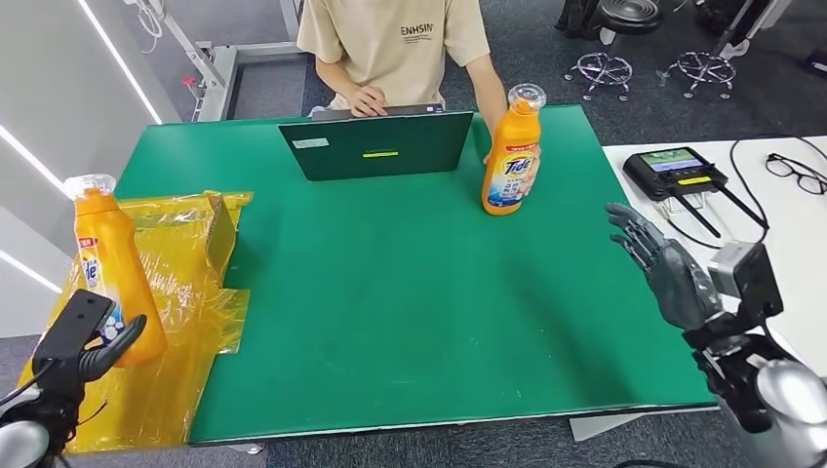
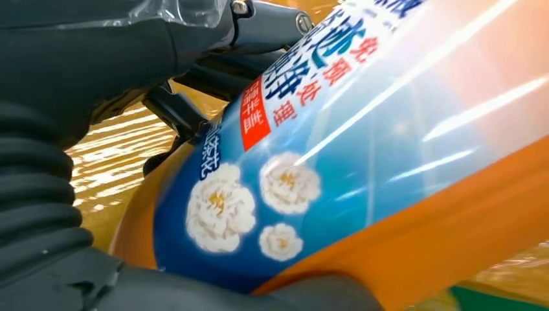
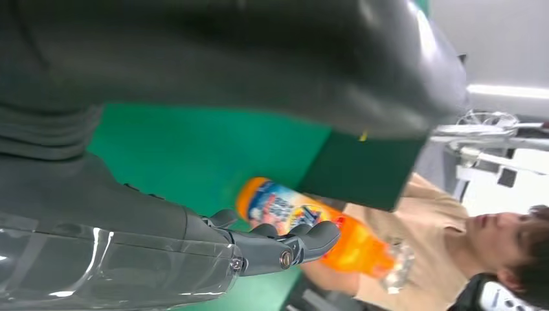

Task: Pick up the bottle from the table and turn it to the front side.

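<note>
Left hand (image 1: pixel 98 353) is gripping 1 orange bottle (image 1: pixel 109 261) upright at the table's (image 1: pixel 390 292) left edge. Right hand (image 1: pixel 661 265) is hovering — fingers spread wide, holding nothing.

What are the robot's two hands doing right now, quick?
Left hand: holding the orange bottle over the yellow plastic sheet.
Right hand: open, holding nothing, fingers spread above the green table.

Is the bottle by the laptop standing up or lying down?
Standing up. The bottle is upright on the green table, clear cap on top, with a person's hand on it.
</note>
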